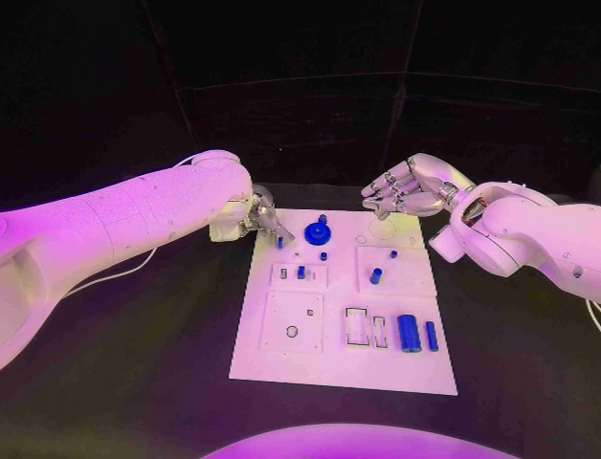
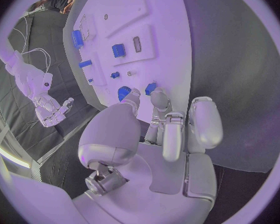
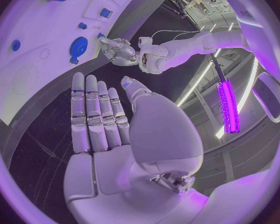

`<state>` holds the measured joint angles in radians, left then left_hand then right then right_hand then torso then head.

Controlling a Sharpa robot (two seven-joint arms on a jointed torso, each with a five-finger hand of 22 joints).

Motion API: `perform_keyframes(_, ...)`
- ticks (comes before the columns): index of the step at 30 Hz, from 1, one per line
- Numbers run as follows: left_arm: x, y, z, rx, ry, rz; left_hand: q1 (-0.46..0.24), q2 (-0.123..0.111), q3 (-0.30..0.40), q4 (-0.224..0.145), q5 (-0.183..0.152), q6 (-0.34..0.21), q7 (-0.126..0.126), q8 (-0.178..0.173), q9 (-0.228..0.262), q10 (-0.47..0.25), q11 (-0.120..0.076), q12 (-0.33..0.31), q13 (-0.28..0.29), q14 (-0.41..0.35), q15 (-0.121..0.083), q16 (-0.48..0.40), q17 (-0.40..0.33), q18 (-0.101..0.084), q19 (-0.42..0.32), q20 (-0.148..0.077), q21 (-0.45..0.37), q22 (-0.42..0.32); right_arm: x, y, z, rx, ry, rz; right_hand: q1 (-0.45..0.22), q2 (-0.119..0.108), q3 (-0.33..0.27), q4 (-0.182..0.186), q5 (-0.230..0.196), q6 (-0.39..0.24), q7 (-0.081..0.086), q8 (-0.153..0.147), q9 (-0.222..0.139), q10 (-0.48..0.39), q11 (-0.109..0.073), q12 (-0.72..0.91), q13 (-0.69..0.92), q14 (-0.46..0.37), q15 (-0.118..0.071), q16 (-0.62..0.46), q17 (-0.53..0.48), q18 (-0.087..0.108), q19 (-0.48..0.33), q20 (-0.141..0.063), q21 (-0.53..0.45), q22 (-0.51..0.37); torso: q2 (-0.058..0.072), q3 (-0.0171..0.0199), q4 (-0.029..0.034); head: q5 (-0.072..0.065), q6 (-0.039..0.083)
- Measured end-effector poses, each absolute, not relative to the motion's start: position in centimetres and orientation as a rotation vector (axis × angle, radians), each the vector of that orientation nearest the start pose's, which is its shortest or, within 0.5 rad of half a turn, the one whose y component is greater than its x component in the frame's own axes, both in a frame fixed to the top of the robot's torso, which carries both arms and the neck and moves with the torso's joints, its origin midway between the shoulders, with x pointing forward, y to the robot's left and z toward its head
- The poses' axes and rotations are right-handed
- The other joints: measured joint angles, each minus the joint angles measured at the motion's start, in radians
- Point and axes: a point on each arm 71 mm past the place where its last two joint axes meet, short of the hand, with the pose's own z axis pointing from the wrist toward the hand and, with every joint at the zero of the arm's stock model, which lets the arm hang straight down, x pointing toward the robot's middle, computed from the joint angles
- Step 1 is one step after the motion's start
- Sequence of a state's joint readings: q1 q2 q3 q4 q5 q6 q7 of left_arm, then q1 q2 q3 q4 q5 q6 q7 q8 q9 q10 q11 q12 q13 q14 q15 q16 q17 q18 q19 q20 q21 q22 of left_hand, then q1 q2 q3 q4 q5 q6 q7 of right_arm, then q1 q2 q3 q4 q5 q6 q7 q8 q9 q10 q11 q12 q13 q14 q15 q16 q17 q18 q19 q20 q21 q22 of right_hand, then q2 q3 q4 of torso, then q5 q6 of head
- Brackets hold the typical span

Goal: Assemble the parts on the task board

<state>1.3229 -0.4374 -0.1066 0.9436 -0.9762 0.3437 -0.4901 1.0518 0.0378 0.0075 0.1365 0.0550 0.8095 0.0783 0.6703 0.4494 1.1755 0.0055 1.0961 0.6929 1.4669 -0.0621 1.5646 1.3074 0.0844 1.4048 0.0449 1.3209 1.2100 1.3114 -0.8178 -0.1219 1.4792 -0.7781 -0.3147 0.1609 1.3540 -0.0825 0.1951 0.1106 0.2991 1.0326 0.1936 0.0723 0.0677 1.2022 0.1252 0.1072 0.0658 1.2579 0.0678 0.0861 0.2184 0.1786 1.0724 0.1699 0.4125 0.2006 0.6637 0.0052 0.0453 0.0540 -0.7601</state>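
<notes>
The white task board [image 1: 290,368] lies in the middle of the black table. My left hand [image 1: 262,222] is at its far left corner; the thumb and a finger [image 2: 159,98] hover part open beside a small blue part [image 1: 280,242], which stands at the board's edge [image 2: 150,88]. A round blue gear [image 1: 318,232] sits just beside it. My right hand [image 1: 397,196] hovers over the far right corner, fingers [image 3: 96,109] side by side and slightly curled, holding nothing. Other blue parts on the board: a peg [image 1: 375,275], a thick cylinder [image 1: 409,333] and a thin pin [image 1: 432,336].
Empty cut-outs [image 1: 357,327] lie in the board's near half. A white cable [image 1: 115,273] trails under my left arm on the table. Black tabletop surrounds the board on all sides.
</notes>
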Motion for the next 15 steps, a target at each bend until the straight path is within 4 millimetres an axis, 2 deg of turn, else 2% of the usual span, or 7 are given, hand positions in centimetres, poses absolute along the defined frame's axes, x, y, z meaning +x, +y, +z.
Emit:
perform_keyframes(10, 57.25, 17.26, -21.58, -0.200, 2.429, -0.294, 0.017, 0.010, 0.003, -0.009, 0.000, 0.000, 0.000, 0.000, -0.003, 0.000, 0.000, 0.000, -0.001, 0.000, 0.000, 0.000, 0.000, 0.000, 0.000, 0.000, 0.000, 0.001, 50.15, -19.86, -15.88, 0.299, 1.667, 1.109, 0.000, 0.000, 0.000, 0.000, 0.004, 0.000, 0.000, 0.000, 0.000, -0.002, -0.002, 0.000, 0.000, 0.000, 0.000, 0.000, 0.000, 0.000, 0.000, 0.000, 0.000, -0.001, -0.001, 0.0002, 0.0008, 0.000, 0.000)
perform_keyframes(15, 57.27, 17.15, -21.61, -0.199, 2.429, -0.294, 0.053, 0.035, 0.016, -0.027, 0.000, 0.004, -0.004, 0.000, -0.008, 0.000, 0.000, 0.000, -0.003, 0.000, 0.000, 0.000, 0.000, 0.000, 0.000, 0.000, 0.000, 0.002, 50.15, -19.86, -15.88, 0.299, 1.667, 1.109, 0.000, 0.000, 0.000, 0.000, 0.006, 0.000, 0.000, 0.000, 0.000, -0.004, -0.004, 0.000, 0.000, 0.000, 0.000, 0.000, 0.000, 0.000, 0.000, 0.000, 0.000, -0.002, -0.001, 0.0002, 0.0004, 0.000, 0.002)
